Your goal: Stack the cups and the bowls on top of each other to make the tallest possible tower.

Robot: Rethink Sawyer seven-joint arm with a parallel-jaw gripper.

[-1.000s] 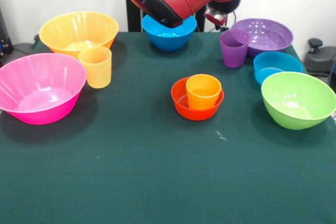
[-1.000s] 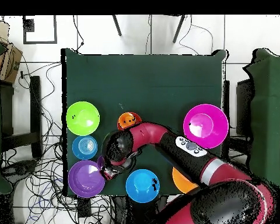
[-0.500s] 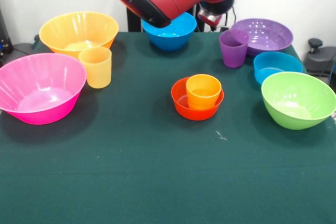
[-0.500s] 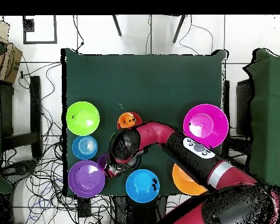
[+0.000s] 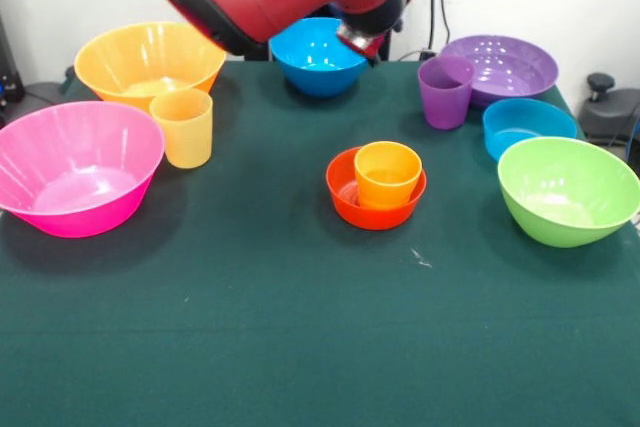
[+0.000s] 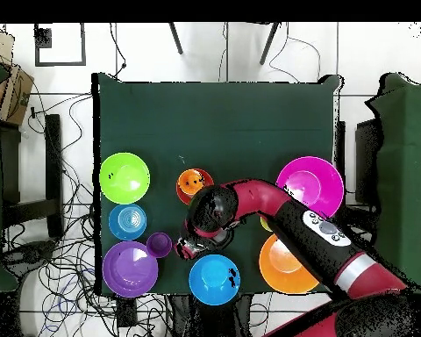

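Seven bowls ringed my desk (image 5: pixel 300 347), from the big pink (image 5: pixel 75 167) down to the red-orange bowl (image 5: pixel 375 190) holding one orange cup (image 5: pixel 387 174); three cups altogether. Near half lay open. My tool (image 6: pixel 189 247) hung by the blue bowl (image 5: pixel 317 55), grip unclear.

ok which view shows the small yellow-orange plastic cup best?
Front view. The small yellow-orange plastic cup stands fully visible, upright and open side up, between the big pink bowl and the big yellow bowl. In the overhead view the red arm covers nearly all of it; at most a yellow sliver shows.
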